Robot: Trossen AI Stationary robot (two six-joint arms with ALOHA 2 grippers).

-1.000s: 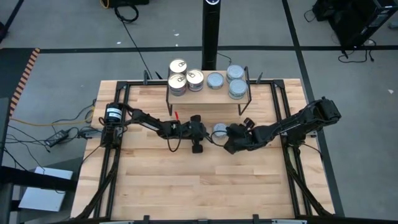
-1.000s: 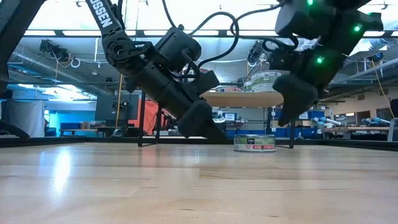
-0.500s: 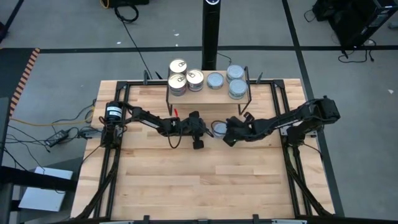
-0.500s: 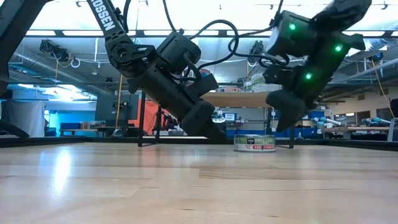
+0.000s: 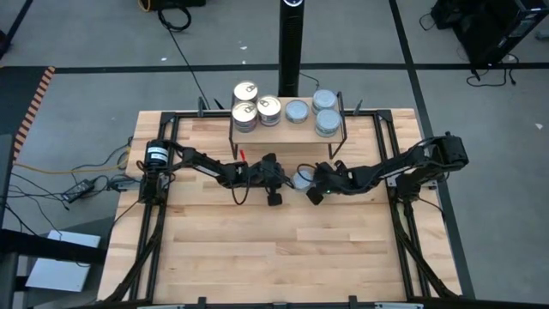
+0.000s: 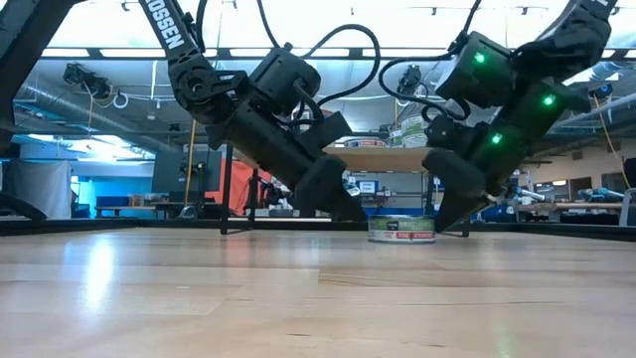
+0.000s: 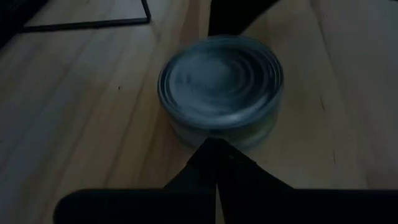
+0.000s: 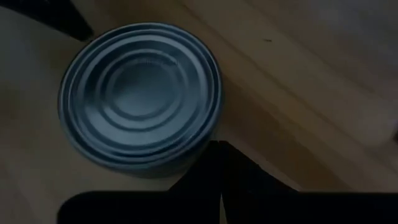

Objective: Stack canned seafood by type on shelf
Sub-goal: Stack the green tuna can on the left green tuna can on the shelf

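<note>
One blue-grey tin [image 5: 301, 178] flat on the desk [image 5: 283, 257] near the shelf [image 5: 287, 120], wedged between left gripper [image 5: 281, 176] and right gripper [image 5: 314, 184] (both pinched shut, holding nothing); likely to skid aside if nudged unevenly.

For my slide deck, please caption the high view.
Both shut grippers, left and right, flank a blue-grey tin before the shelf.

Black post [image 5: 292, 43] top centre, on grey floor. Cables [image 5: 94, 176] + power brick [image 5: 79, 190] at left. Black gear [image 5: 485, 30] top right. Striped tape [image 5: 34, 103] upper left.
</note>
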